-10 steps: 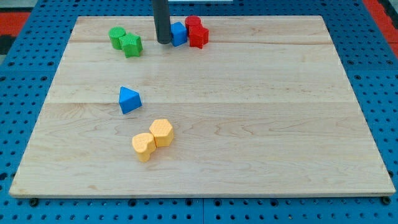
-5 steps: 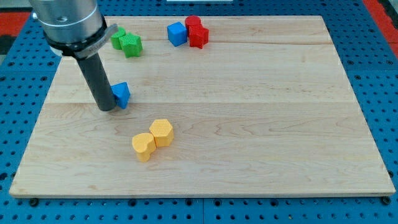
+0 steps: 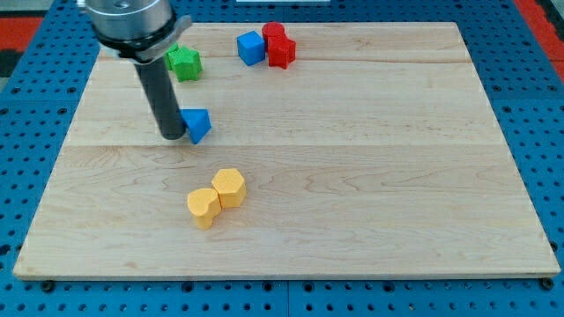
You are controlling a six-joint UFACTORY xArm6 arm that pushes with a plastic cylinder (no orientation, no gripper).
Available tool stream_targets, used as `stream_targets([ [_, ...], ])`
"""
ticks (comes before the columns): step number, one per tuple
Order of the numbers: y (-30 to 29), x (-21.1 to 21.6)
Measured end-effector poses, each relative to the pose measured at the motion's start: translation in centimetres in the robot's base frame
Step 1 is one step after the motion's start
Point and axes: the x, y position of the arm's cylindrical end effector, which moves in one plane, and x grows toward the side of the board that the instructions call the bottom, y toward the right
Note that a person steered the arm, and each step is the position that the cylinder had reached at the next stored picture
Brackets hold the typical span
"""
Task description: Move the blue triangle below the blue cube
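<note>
The blue triangle [image 3: 198, 124] lies left of the board's middle. My tip [image 3: 172, 136] touches its left side. The rod rises from there toward the view's top left. The blue cube [image 3: 251, 47] sits near the top edge, up and to the right of the triangle, touching two red blocks [image 3: 279, 46] on its right.
A green block [image 3: 185, 62] sits at the top left, partly behind the rod. Two yellow blocks [image 3: 217, 196] lie side by side below the triangle. The wooden board [image 3: 397, 176] rests on a blue pegboard.
My tip moved from beside the blue cube down to the triangle's left side, then pushed the triangle to the right and slightly up.
</note>
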Motion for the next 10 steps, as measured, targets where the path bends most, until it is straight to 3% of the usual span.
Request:
stream_targets([
  [3, 6.9, -0.1],
  [6, 4.9, -5.4],
  [8, 9.8, -12.5],
  [10, 9.9, -6.4],
])
